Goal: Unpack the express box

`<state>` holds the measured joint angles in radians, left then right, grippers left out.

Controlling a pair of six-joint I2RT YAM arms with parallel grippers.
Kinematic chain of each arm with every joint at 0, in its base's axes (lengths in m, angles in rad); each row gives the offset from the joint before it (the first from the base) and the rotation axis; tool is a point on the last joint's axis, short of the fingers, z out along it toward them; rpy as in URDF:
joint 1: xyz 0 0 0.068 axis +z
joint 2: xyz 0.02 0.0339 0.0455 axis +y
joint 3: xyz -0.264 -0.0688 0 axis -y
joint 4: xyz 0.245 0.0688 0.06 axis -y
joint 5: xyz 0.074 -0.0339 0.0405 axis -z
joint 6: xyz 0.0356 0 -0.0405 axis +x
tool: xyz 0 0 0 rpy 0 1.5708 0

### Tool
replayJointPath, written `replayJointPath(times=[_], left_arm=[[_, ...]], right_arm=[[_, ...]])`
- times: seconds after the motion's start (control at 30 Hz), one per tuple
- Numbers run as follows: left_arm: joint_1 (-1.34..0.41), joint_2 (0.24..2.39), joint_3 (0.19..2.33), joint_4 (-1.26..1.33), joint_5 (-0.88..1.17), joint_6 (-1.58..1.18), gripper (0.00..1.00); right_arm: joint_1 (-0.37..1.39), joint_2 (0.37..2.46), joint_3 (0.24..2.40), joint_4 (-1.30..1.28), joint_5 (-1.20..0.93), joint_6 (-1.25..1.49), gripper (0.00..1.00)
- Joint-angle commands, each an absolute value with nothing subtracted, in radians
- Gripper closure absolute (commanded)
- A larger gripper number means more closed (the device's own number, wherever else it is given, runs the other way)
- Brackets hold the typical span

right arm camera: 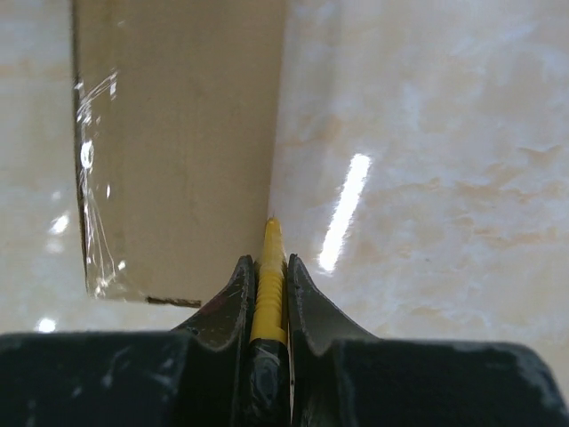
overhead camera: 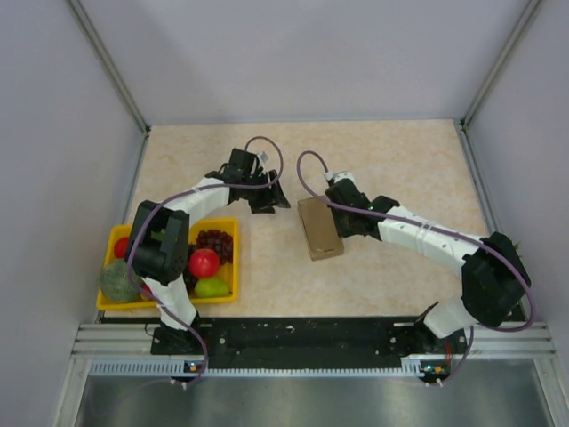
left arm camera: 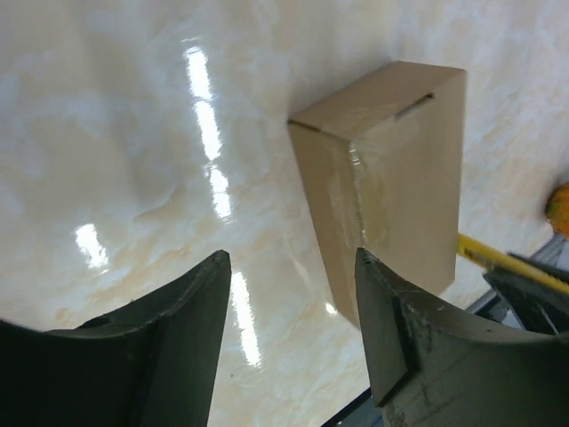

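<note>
The express box point(overhead camera: 320, 229) is a small brown cardboard box lying flat mid-table, with its lid closed and clear tape along a seam point(left arm camera: 391, 178) point(right arm camera: 178, 133). My left gripper point(overhead camera: 274, 200) point(left arm camera: 293, 258) hovers just left of it, open, with nothing between its fingers. From the box's right side, my right gripper point(overhead camera: 340, 213) point(right arm camera: 267, 262) is shut on a yellow cutter point(right arm camera: 269, 267). The cutter's tip lies at the box's right edge. The same yellow cutter point(left arm camera: 498, 256) shows beyond the box in the left wrist view.
A yellow fruit tray point(overhead camera: 218, 302) at the near left holds a red apple point(overhead camera: 204, 262), a green pear point(overhead camera: 212, 286) and dark grapes point(overhead camera: 213, 240), partly under the left arm. Grey walls bound the beige tabletop point(overhead camera: 400, 160) on three sides.
</note>
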<state>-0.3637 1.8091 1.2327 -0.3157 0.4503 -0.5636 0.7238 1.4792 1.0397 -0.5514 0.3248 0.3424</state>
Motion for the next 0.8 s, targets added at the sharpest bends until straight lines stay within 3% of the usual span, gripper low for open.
replayJointPath(times=[0.0, 0.2, 0.33, 0.5, 0.57, 0.77], left_arm=[[-0.359, 1.749, 1.181, -0.391, 0.304, -0.597, 0.42], [-0.337, 1.684, 1.099, -0.428, 0.23, -0.634, 0.53], [-0.337, 1.57, 1.049, -0.413, 0.244, -0.608, 0.56], [-0.373, 1.453, 0.962, -0.403, 0.27, -0.571, 0.64], [-0.405, 1.41, 0.942, -0.454, 0.261, -0.571, 0.72], [-0.465, 1.385, 0.96, -0.681, 0.23, -0.506, 0.75]], right_arm=[[0.788, 1.44, 1.111, -0.563, 0.169, 0.359, 1.0], [0.818, 1.445, 1.115, -0.476, 0.037, 0.35, 1.0], [0.818, 1.419, 1.193, -0.612, 0.231, 0.345, 1.0], [0.813, 1.319, 1.233, -0.626, 0.305, 0.304, 1.0], [0.79, 1.331, 1.249, -0.58, 0.33, 0.285, 1.0], [0.644, 1.517, 1.339, -0.398, 0.319, 0.246, 1.0]])
